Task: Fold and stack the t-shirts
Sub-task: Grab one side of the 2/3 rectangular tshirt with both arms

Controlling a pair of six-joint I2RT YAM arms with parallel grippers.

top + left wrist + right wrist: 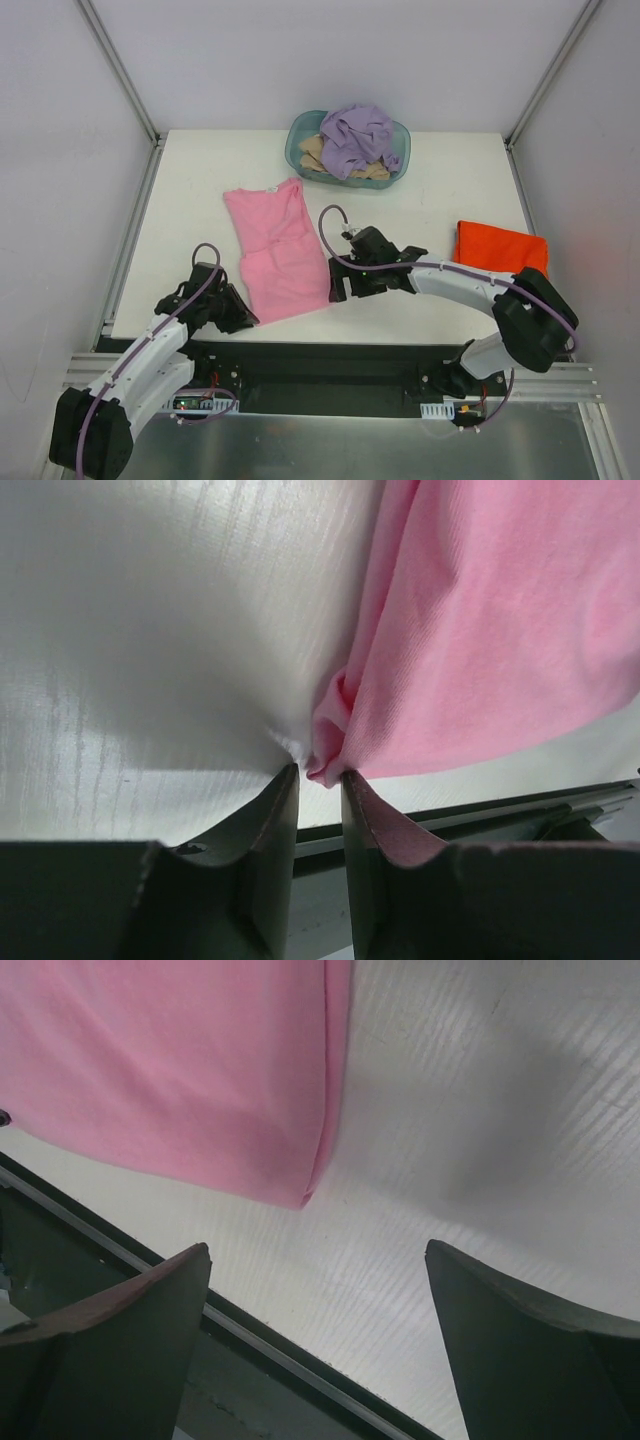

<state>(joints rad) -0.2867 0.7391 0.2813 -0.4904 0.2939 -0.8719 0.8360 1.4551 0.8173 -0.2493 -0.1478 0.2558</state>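
Observation:
The pink t-shirt [275, 250] lies folded lengthwise on the white table, collar to the far side. My left gripper [243, 318] is at its near left corner, jaws nearly closed and pinching the bunched corner of the shirt [490, 630] at my fingertips [320, 773]. My right gripper [338, 285] is open and empty just right of the near right corner; that corner shows in the right wrist view [180, 1060], above and left of the gripper [318, 1250]. A folded orange-red t-shirt [500, 247] lies at the right. The lavender t-shirt [357, 135] and tan t-shirt [314, 152] are in the basket. The teal t-shirt is out of view.
The teal plastic basket [296, 150] stands at the table's far middle. The table's near edge [300, 343] with its black rail runs just below both grippers. White walls enclose the sides and back.

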